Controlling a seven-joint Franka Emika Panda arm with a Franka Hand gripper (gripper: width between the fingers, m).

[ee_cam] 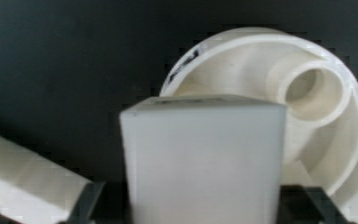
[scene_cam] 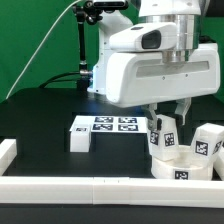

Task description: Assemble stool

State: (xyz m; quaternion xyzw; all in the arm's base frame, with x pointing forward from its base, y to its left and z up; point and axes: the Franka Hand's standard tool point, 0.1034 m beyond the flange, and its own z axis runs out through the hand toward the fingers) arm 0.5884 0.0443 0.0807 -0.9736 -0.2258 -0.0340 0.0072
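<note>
The tool (scene_cam: 167, 122) pinches a short blocky white plastic leg (scene_cam: 163, 137) upright just over the round white dish-like seat (scene_cam: 168, 163) on the black surface (scene_cam: 40, 120); one leg looks fitted already, and 1 more tagged leg (scene_cam: 207, 141) waits loose beside the seat

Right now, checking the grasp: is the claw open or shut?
Shut on the leg: wrist view shows it wedged between the fingers of the claw.

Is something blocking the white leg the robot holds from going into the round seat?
No, nothing visible does. The leg, held in the jaws, is right above the seat. The wrist view shows the seat's round socket open and empty.
</note>
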